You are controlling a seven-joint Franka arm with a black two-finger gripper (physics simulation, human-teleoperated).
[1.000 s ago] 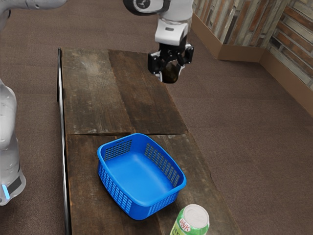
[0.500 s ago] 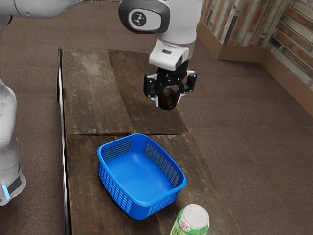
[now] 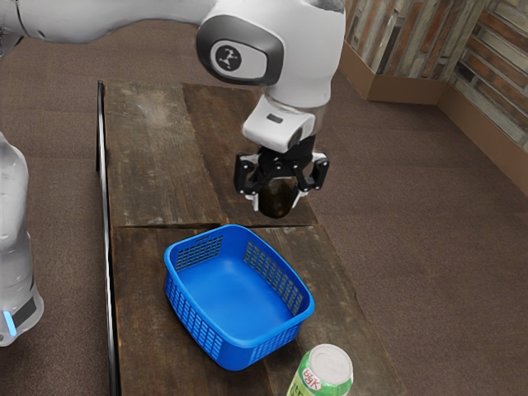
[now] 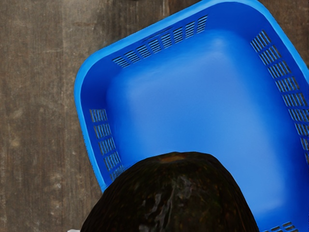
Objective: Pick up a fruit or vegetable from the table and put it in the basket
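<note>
The black two-finger gripper (image 3: 278,200) has carried the dark, glossy, rounded fruit (image 4: 171,198), probably an avocado, closer to the blue plastic basket (image 3: 231,297) with latticed sides, which has stayed put on the brown wooden worktop (image 3: 157,157). Its fingers are closed on the fruit from two sides, above the worktop near the basket's rim. The pick looks done; what remains, I judge, is centring over the basket, lowering and letting go, since an early release could catch the rim.

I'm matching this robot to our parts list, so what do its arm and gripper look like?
The arm is glossy white with rounded casings; one joint has a dark grey oval surround and a round dark logo. The gripper is black, two-fingered, with pale tips.
</note>
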